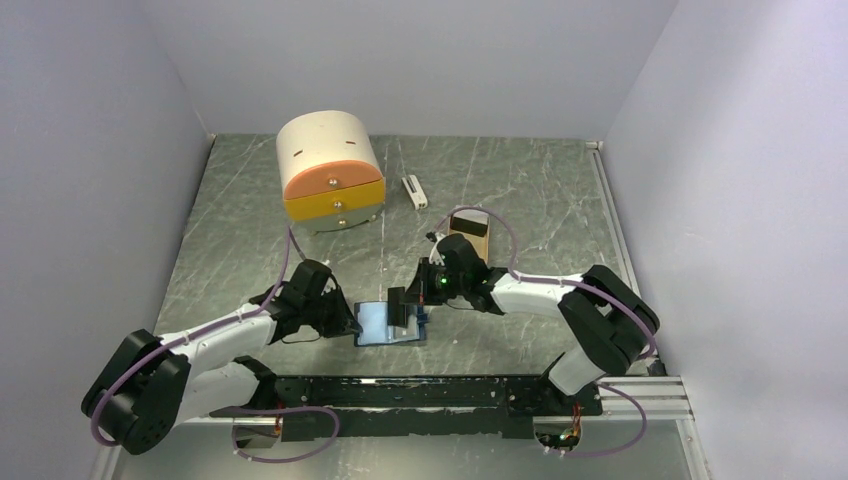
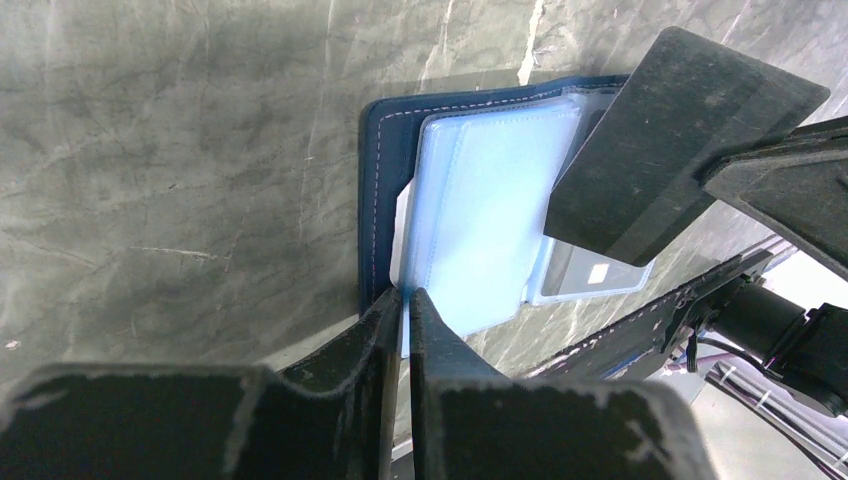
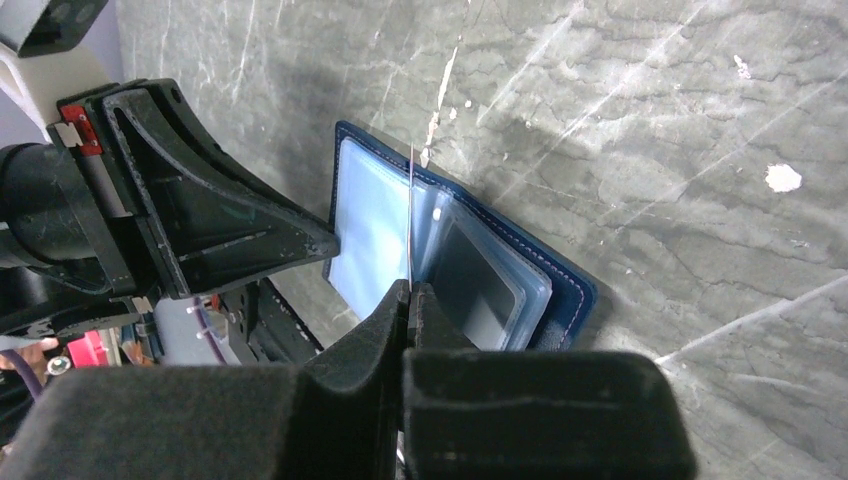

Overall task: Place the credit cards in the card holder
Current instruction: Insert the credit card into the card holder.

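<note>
Navy card holder (image 1: 378, 322) lying open on the grey marbled surface (image 1: 250, 250), a tool at each side.

The holder sits near the front middle of the surface, between the two arms, its inside facing up. The left tool (image 2: 407, 296) is pressed together on the near edge of a pale blue sleeve (image 2: 480, 220) of the holder. The right tool (image 3: 410, 288) pinches a thin credit card (image 3: 411, 220) held upright on edge, its far end down among the clear sleeves at the fold.
</note>
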